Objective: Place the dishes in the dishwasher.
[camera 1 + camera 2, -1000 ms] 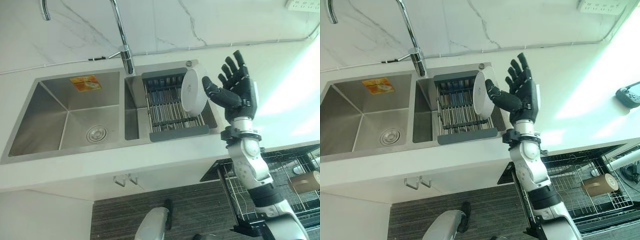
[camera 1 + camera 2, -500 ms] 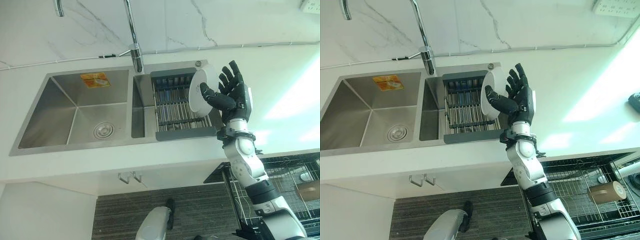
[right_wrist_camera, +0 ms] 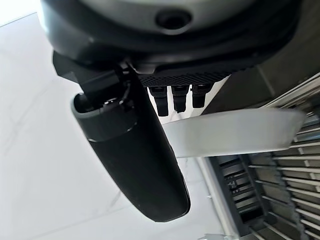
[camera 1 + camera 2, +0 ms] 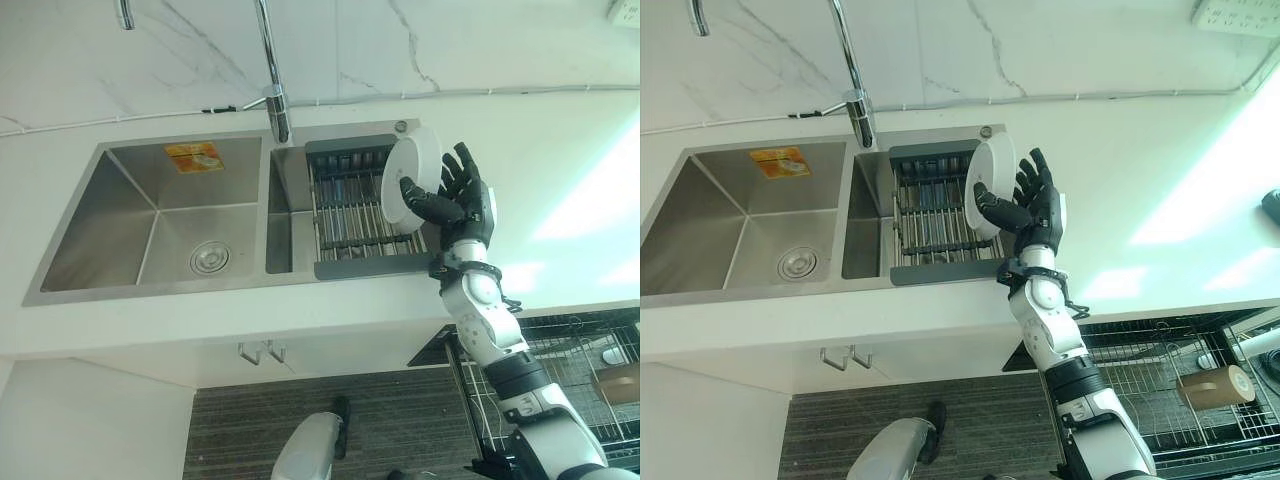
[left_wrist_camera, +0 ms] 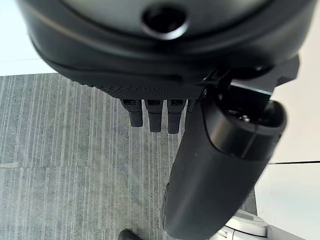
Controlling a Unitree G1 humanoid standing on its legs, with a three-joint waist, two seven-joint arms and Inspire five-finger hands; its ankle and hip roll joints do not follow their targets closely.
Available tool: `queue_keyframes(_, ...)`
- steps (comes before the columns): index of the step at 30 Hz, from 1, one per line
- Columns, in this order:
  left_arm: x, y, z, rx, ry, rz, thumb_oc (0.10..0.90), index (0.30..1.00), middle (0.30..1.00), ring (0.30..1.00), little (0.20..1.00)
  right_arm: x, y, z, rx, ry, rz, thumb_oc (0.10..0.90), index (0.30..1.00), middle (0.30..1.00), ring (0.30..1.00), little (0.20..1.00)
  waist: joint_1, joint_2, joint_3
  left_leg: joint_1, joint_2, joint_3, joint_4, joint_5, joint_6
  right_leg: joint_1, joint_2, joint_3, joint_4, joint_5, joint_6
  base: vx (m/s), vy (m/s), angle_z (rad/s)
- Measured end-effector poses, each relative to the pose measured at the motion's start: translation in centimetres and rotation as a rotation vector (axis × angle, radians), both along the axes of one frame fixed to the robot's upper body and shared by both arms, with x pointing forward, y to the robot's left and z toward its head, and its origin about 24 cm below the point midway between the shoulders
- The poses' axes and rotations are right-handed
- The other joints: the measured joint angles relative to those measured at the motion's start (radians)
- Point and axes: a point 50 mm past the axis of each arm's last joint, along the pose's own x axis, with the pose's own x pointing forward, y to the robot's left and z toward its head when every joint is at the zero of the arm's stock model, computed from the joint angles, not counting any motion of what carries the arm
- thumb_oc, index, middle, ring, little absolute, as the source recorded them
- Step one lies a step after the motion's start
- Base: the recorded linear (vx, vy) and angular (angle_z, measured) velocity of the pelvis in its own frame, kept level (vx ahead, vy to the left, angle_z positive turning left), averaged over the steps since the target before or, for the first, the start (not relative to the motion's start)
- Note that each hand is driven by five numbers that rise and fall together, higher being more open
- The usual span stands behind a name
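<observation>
1. The two eye views look steeply down from the head onto the desk point(image 4: 560, 150) and the sink point(image 4: 160, 215), set a little apart sideways, so both share the same scene.
2. Left wrist cam sits right up against the left hand point(image 5: 220, 165), facing down at the floor point(image 5: 65, 150).
3. Right wrist cam is just as close behind the right hand point(image 3: 135, 160), looking along it at a plate point(image 3: 235, 132) and the rack point(image 3: 280, 190), which the eye views also catch.

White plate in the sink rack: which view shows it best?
Left eye view: the white plate stands on edge in the dish rack, with the right hand straddling it. Right eye view matches. Right wrist view shows just its rim between thumb and fingers.
</observation>
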Motion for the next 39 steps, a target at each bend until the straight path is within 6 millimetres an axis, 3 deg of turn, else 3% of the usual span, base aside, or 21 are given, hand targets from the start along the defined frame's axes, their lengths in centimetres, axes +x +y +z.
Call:
queue_keyframes(11,0.2,0.0,0.0,0.001,-0.005,-0.006,0.800,0.900,0.900,0.900,0.900,0.7,0.1,0.3,-0.025,0.027,0.006,0.800,0.900,0.900,0.900,0.900,0.020,-0.001,0.008,-0.004,-0.006,-0.006,0.000,0.005,0.007,0.002,-0.001,-0.008,-0.007,0.001,0.003,0.00,0.000,0.01)
queue_keyframes(12,0.2,0.1,0.0,0.002,-0.005,-0.006,0.800,0.900,0.900,0.900,0.900,0.8,0.1,0.4,-0.030,0.028,0.010,0.433,0.349,0.349,0.349,0.349,0.020,-0.004,0.009,-0.006,-0.007,-0.008,0.000,0.005,0.007,0.002,-0.001,-0.011,-0.007,0.001,0.003,0.00,-0.004,0.07)
queue_keyframes(13,0.3,0.1,0.1,0.004,-0.006,-0.007,0.800,0.900,0.900,0.900,0.900,0.8,0.1,0.5,-0.035,0.026,0.014,0.400,0.300,0.300,0.300,0.300,0.021,-0.007,0.012,-0.008,-0.008,-0.010,0.000,0.005,0.007,0.001,-0.001,-0.014,-0.007,0.001,0.003,0.00,-0.003,0.07)
queue_keyframes(19,0.7,1.0,0.3,0.025,-0.021,-0.014,0.800,0.900,0.900,0.900,0.900,1.3,0.0,1.5,-0.075,0.007,0.011,0.400,0.300,0.300,0.300,0.300,0.023,-0.022,0.036,-0.018,-0.014,-0.022,0.001,0.004,0.005,0.001,-0.002,-0.028,-0.011,0.001,0.003,0.00,0.003,0.07)
queue_keyframes(24,1.9,1.1,0.5,0.030,-0.054,-0.022,0.800,0.900,0.900,0.900,0.900,1.5,-0.1,1.9,-0.152,-0.012,-0.025,0.400,0.300,0.300,0.300,0.300,0.028,-0.017,0.046,-0.018,-0.018,-0.024,0.002,0.004,0.006,0.004,-0.003,-0.032,-0.015,0.003,0.007,-0.01,-0.004,0.00)
queue_keyframes(32,2.2,1.1,0.6,0.031,-0.062,-0.023,0.800,0.900,0.900,0.900,0.900,1.1,-0.4,1.9,-0.255,-0.043,-0.170,0.400,0.300,0.300,0.300,0.300,0.023,-0.018,0.047,-0.016,-0.015,-0.021,0.002,0.007,0.011,0.004,-0.003,-0.028,-0.015,0.003,0.008,-0.02,-0.019,-0.01)
queue_keyframes(36,2.2,1.1,0.6,0.032,-0.062,-0.021,0.800,0.900,0.900,0.900,0.900,0.7,0.1,1.9,-0.235,-0.107,-0.167,0.400,0.300,0.300,0.300,0.300,0.019,-0.018,0.047,0.001,-0.008,-0.002,-0.002,0.008,0.014,0.010,-0.004,-0.008,-0.014,0.004,0.008,-0.04,-0.040,-0.13)
queue_keyframes(39,2.3,1.1,0.6,0.034,-0.069,-0.016,0.800,0.900,0.900,0.900,0.900,-1.0,1.0,3.4,-0.216,-0.263,-0.147,0.400,0.300,0.300,0.300,0.300,-0.008,-0.019,0.047,0.009,-0.001,0.007,-0.003,0.007,0.013,0.010,-0.001,0.006,-0.011,0.004,0.008,-0.02,-0.049,-0.13)
